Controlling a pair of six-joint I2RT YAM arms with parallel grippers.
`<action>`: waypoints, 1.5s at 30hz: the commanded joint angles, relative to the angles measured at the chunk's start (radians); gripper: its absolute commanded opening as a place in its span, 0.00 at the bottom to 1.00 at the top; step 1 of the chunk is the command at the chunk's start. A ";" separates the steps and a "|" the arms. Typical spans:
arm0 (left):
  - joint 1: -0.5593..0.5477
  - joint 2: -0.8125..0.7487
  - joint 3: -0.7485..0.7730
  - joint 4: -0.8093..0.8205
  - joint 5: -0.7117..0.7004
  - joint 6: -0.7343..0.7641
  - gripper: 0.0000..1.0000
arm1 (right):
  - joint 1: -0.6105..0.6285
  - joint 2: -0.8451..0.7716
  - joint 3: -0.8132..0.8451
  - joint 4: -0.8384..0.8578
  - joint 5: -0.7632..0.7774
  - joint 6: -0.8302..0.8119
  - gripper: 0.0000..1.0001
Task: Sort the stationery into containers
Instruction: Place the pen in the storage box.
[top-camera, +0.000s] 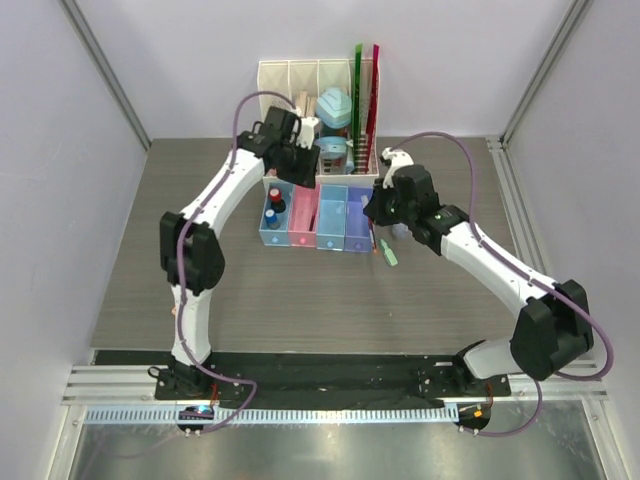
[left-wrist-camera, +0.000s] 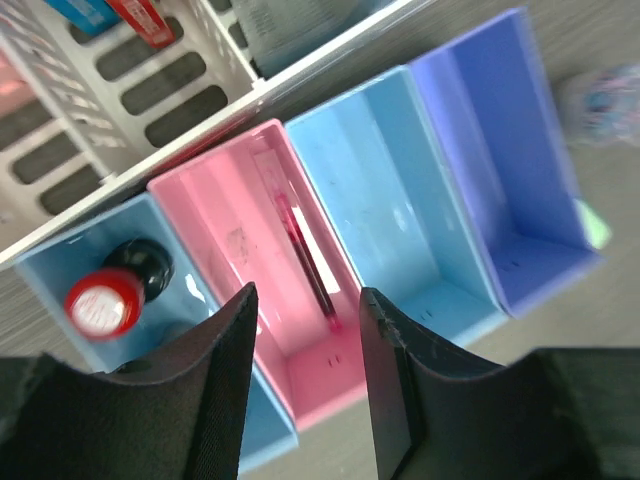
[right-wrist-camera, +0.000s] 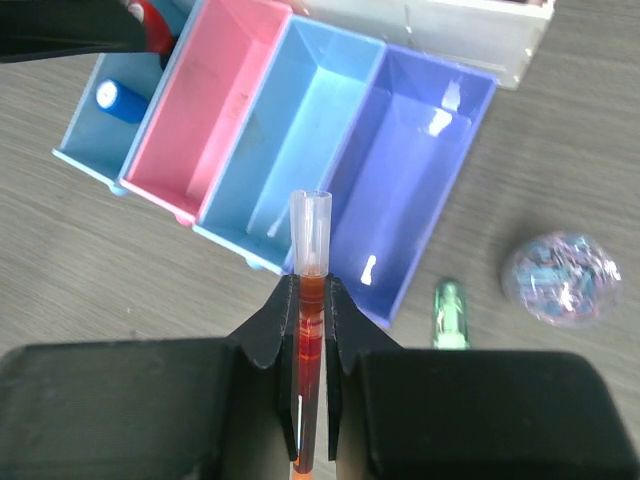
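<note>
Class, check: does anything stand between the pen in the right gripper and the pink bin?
Yes: the open left gripper hangs over the pink bin, above a pen already lying inside. Nothing else visible blocks the held pen.

blue bin (right-wrist-camera: 92, 140), pink bin (right-wrist-camera: 215, 95), light blue bin (right-wrist-camera: 290, 130), purple bin (right-wrist-camera: 400, 180). pen (right-wrist-camera: 312, 300) dark red w/ clear cap. disc (right-wrist-camera: 560, 278) lilac, multicolour flecks. stubby piece (right-wrist-camera: 450, 312) green. cylinder (left-wrist-camera: 103, 300) cap red. table (right-wrist-camera: 90, 270) grey woodgrain. rack (left-wrist-camera: 150, 115) white.

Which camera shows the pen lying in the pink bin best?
The left wrist view: the dark-red pen lies lengthwise in the pink bin, seen close up. In the top view it shows only as a thin dark stick; in the right wrist view the bin shows, but the pen cannot be made out.
</note>
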 joint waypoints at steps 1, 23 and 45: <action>0.019 -0.244 -0.074 -0.008 0.030 0.058 0.47 | 0.029 0.058 0.094 0.098 0.017 0.003 0.01; 0.372 -1.020 -1.017 0.015 -0.171 0.400 0.83 | 0.146 0.677 0.686 0.202 0.038 0.058 0.01; 0.510 -1.017 -1.135 0.078 -0.270 0.403 0.89 | 0.145 0.812 0.665 0.214 0.038 0.049 0.07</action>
